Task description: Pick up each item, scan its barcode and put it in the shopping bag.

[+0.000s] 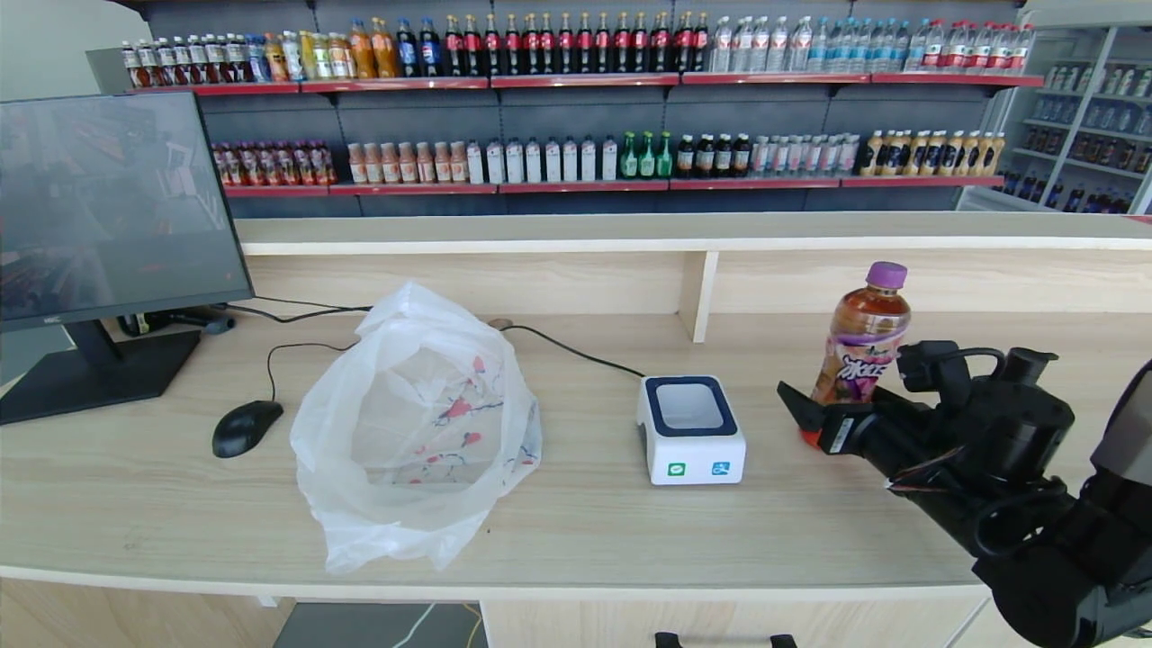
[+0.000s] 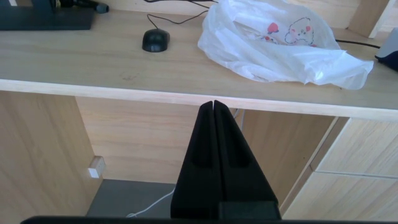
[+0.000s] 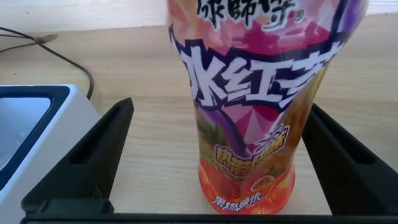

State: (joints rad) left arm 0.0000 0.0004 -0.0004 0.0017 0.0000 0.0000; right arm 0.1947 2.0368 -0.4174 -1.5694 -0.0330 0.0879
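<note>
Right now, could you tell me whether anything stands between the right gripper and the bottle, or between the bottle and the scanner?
Nothing visible does. The right gripper is open around the bottle. Only counter lies between the bottle and the scanner, with the bag beyond it.

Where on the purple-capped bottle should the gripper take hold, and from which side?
Grip the bottle by its lower body, coming level from the robot's side: it stands upright, round and narrow there, and the open right gripper fits a finger on each side.
</note>
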